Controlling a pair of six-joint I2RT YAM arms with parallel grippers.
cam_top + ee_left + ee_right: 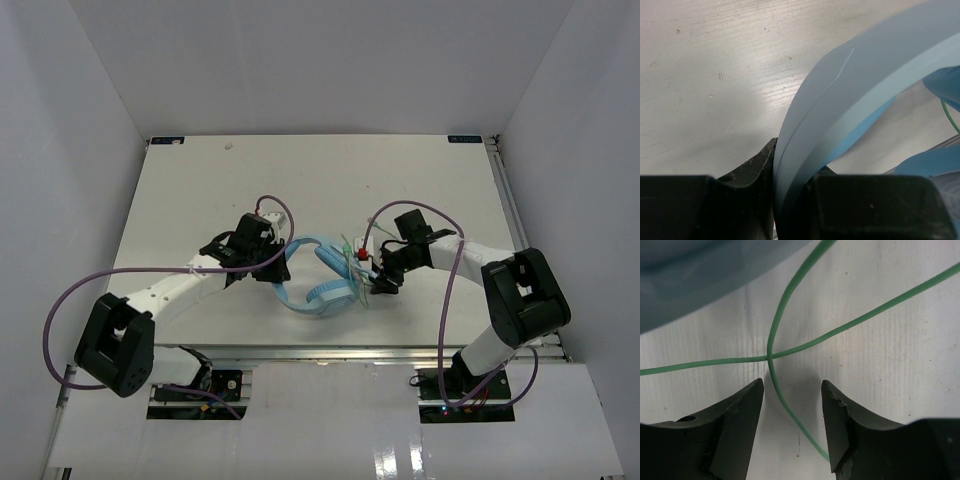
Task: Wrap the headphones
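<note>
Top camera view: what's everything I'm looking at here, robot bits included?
Headphones: one, light blue, centre of view.
Cord: one, thin green, crossing itself beside the headphones.
Table: one, white, under everything.
Walls: three, white, around the table.
Arms: two, white and black, near edge.
Purple cables: two, looping along the arms.
Left hand: black, shut on the headphones' band.
Right hand: black, open over the cord.

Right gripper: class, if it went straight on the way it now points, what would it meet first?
The right gripper would probably first meet the cable, whose strands cross just ahead of its open jaws. The table lies behind. Depth is unclear.
</note>
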